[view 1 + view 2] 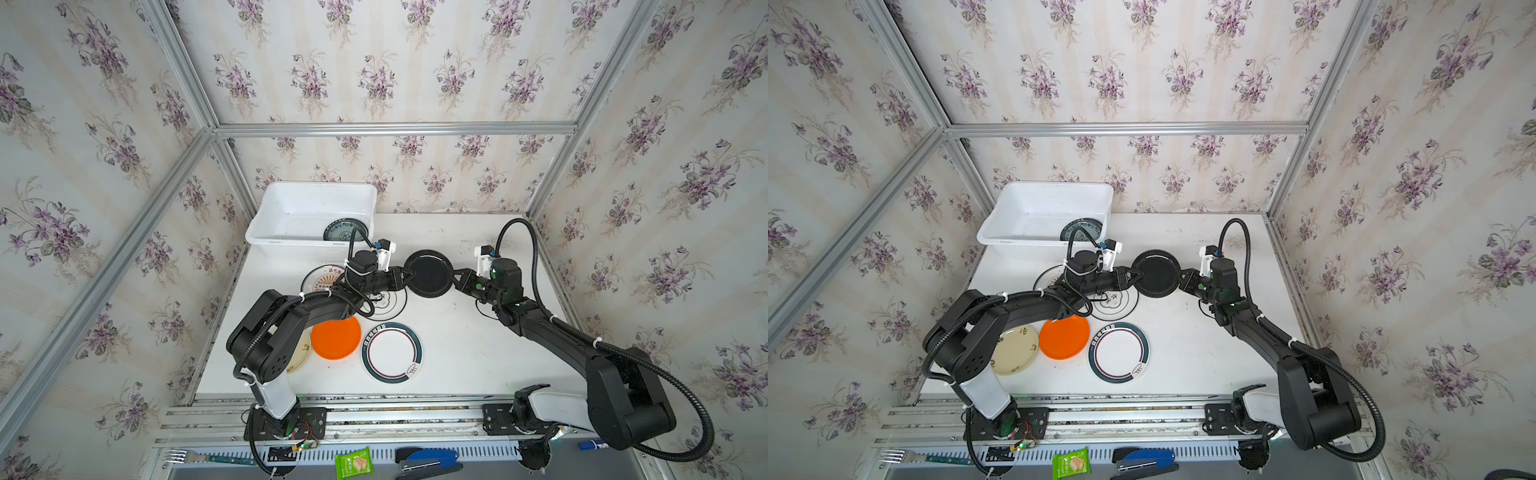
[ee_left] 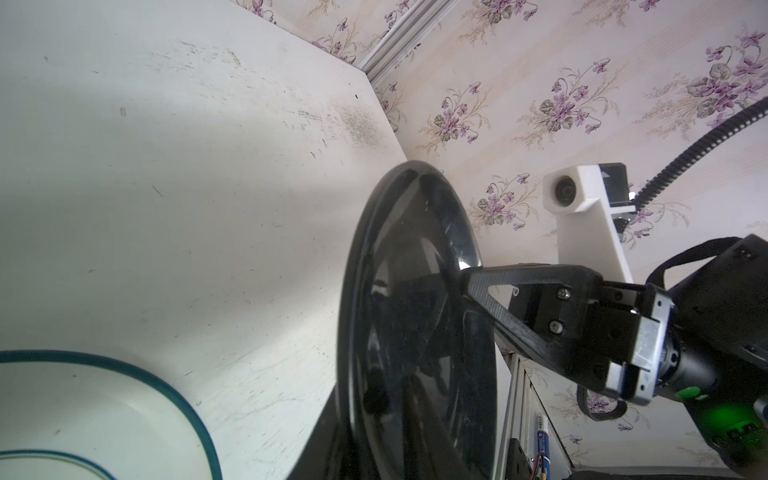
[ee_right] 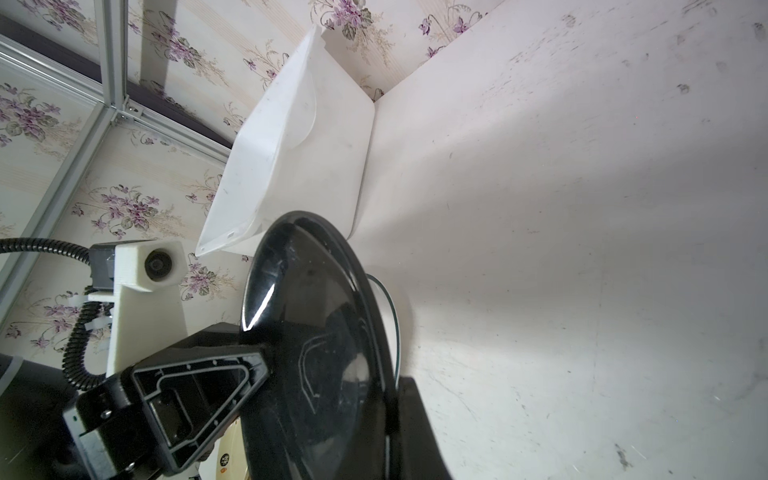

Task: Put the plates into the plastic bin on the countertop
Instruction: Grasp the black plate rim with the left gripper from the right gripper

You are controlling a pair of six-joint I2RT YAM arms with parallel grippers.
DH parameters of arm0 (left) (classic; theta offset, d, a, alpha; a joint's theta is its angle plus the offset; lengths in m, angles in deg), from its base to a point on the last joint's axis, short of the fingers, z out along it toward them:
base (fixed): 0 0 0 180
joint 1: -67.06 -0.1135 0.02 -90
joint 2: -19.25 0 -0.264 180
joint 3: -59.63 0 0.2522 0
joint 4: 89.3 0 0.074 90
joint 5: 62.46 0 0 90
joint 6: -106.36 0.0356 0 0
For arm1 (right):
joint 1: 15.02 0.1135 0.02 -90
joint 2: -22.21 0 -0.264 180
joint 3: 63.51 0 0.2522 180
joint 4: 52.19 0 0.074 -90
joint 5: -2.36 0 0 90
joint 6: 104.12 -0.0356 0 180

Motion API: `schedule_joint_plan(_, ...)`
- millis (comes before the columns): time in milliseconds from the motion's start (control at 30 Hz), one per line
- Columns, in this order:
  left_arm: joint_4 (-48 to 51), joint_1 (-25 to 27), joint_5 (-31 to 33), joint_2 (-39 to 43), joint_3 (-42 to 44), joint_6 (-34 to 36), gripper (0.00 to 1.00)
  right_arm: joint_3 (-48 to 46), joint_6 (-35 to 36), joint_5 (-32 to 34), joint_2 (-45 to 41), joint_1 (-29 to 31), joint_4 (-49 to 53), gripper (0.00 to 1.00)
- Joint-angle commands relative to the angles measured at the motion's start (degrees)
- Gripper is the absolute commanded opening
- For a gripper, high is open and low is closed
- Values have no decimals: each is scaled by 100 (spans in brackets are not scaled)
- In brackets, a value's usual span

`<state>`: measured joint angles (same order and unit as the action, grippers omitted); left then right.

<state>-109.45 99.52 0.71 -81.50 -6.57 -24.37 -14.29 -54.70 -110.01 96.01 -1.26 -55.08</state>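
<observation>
Walls: cream striped wallpaper (image 1: 374, 75) with purple flower sprigs is covering the back wall and both side walls.
Frame: aluminium rails (image 1: 395, 129) are running up the wall corners and across the back wall.
Countertop: the white, scuffed countertop (image 1: 478, 353) is meeting the back wall at its far edge.
Front: slotted aluminium tracks (image 1: 395, 415) are lying along its near edge.
Light: soft, even light is falling from above; a brighter patch (image 2: 187, 216) is showing on the countertop in the wrist views.

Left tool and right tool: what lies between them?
The black plate, with the left tool on one rim and the right tool on the opposite rim; both top views show it.
</observation>
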Motion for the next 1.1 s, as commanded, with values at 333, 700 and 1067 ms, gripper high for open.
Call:
schedule_joint_plan(333, -168, 5, -234, -59, -64, 21, 1, 62, -188, -347, 151, 22, -549, 29)
schedule_joint_plan(700, 83, 1, 7, 70, -51, 188, 0, 55, -36, -218, -59, 22, -337, 68)
schedule_joint_plan(1067, 364, -4, 257, 316, -51, 434, 0, -119, 14, -113, -419, 22, -161, 77)
